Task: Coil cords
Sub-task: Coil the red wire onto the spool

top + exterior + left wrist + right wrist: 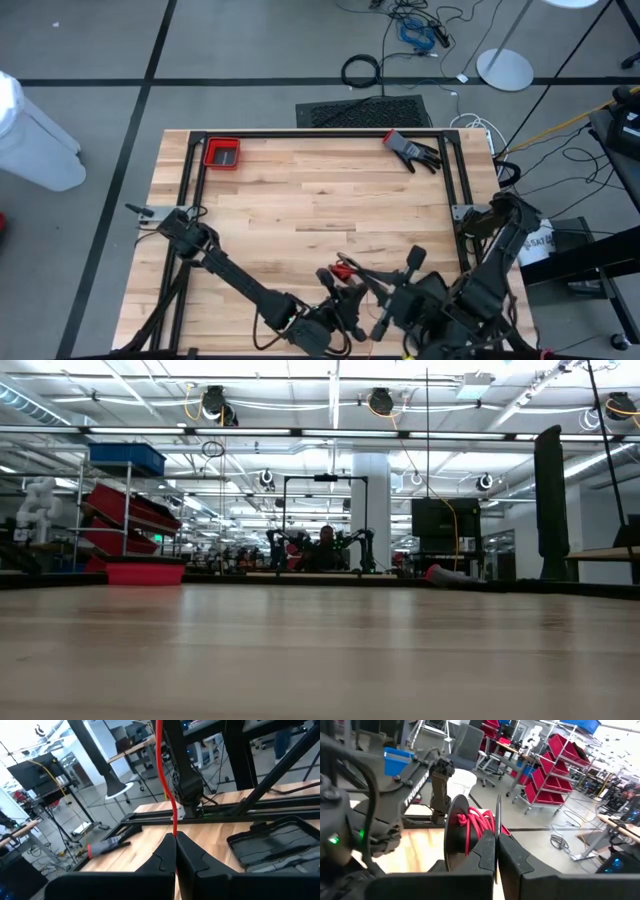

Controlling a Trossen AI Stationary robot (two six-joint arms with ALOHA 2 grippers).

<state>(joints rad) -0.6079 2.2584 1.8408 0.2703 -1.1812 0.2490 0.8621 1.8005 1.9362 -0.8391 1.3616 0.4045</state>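
A very thin red cord (167, 780) runs away from my left gripper (175, 840), which is shut on it. The cord's other part is wound in loose turns (476, 827) on a small black spool with two round discs (454, 832). My right gripper (496, 842) is shut on that spool. In the high view both grippers meet near the table's near edge, left (338, 288) and right (388, 298), with the red cord (346, 268) between them. The low view shows neither gripper. My left gripper pinches the red cord (174, 831) between its two fingertips, a single strand. The cord runs on from the tips, slightly wavy, and leaves the picture. My right gripper pinches the thin rim of the spool's one disc (497, 820) between its two fingers. The disc stands edge-on in the hold, with the wound cord beside the fingers and the spool clear of the table.
A red bin (222, 153) stands at the far left corner and a black and red glove (412, 150) lies at the far right. A black frame rail (320, 133) runs round the tabletop. The wooden middle of the table (320, 200) is bare.
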